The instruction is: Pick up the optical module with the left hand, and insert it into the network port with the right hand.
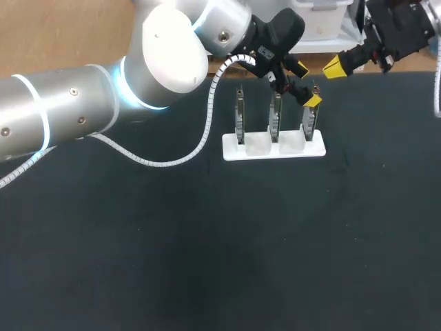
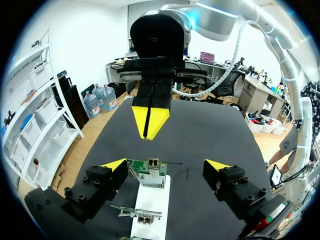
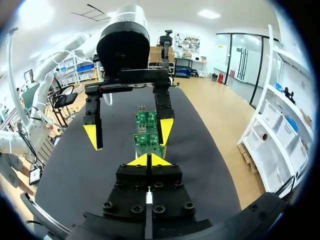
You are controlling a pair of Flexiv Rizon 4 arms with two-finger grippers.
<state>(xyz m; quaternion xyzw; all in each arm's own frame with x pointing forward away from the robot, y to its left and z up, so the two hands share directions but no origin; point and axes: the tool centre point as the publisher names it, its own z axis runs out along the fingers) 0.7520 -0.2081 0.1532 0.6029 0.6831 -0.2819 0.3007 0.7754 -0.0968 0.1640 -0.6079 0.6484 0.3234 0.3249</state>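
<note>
Left gripper [image 2: 166, 166] spread wide, holding nothing. Green board [image 2: 150, 172] at stand's end stands between the fingers, one finger just beside it, the other apart from it. In head view, gripper at upper middle-right of frame, over right end of white stand [image 1: 273, 147]. Stand holds three green boards upright in a row, silver ports on their upper ends. Right gripper [image 3: 148, 160] pinched together, empty, upper right of head frame, near the stand, tip pointing toward left gripper. Black table [image 1: 207, 262] underneath. Print on boards too small to read.
</note>
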